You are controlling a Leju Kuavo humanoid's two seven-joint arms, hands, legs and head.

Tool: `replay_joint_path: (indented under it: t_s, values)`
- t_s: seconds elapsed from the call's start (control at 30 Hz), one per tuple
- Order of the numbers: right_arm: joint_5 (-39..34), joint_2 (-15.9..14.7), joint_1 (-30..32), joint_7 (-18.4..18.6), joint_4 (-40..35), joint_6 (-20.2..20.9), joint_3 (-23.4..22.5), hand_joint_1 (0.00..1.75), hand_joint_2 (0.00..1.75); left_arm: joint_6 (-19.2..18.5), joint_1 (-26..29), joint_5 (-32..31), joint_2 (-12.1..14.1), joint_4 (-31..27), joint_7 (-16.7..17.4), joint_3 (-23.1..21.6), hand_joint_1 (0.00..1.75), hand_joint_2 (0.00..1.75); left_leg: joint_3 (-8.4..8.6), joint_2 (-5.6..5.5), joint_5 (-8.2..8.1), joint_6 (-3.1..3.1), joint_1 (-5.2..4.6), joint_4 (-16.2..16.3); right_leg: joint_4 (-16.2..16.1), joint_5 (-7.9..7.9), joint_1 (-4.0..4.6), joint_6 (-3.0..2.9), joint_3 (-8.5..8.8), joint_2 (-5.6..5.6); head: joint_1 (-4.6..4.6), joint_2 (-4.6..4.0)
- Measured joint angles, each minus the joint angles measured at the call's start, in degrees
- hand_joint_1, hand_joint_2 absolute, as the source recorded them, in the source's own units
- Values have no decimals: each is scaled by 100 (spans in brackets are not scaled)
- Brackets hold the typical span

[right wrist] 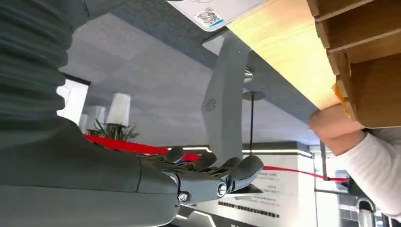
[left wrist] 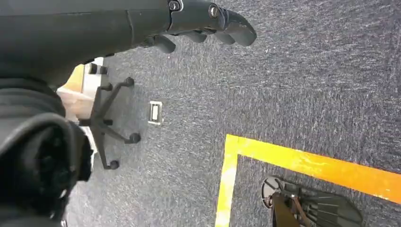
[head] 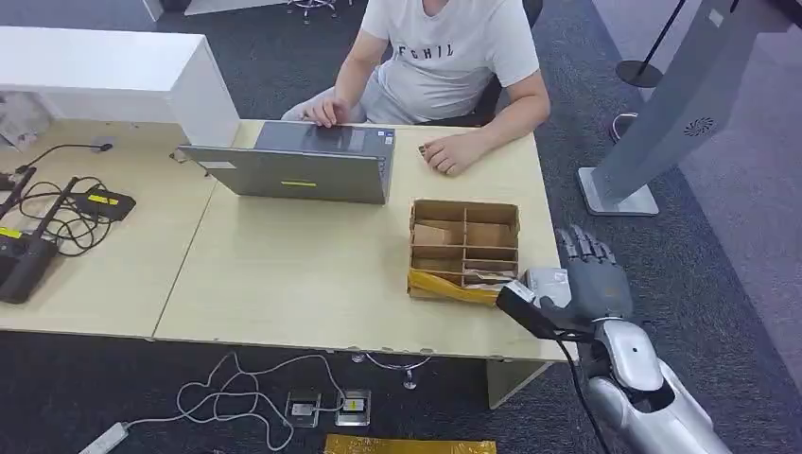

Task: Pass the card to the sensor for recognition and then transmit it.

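Note:
A brown cardboard divider box point(head: 463, 248) stands near the table's right front corner, with a pale card-like piece point(head: 485, 277) in its front compartment. Just right of it, a small grey-white device point(head: 546, 282) lies at the table edge. My right hand point(head: 592, 276) hovers beside the table's right edge, next to that device, fingers stretched out and holding nothing. In the right wrist view the same hand point(right wrist: 213, 174) is flat and empty, with the box point(right wrist: 364, 56) beyond it. My left hand point(left wrist: 208, 21) hangs over the carpet, fingers loosely extended, empty.
A person sits at the far side of the table point(head: 312, 274), one hand on a grey laptop point(head: 303, 161), the other hand point(head: 452, 151) resting behind the box. Cables and black devices point(head: 47, 222) lie at the left. A grey kiosk stand point(head: 662, 113) rises at the right.

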Motion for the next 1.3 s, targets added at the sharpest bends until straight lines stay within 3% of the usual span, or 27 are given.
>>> replay_joint_path:
  t_s: [0.47, 1.3]
  values:
    - [-15, 63, -2, -212, -317, -7, -190, 0, 175, -11, 1, -26, 2, 0, -4, 0, 0, 0, 0, 0, 0, 0, 0, 0, 0, 0, 0, 0, 0, 0, 0, 0]
    - [-308, 411, -131, -629, -208, -262, 42, 0, 175, 107, -1, 20, -26, -2, 4, 0, 0, 0, -1, 0, 0, 0, 0, 0, 0, 0, 0, 0, 0, -1, 0, 0]
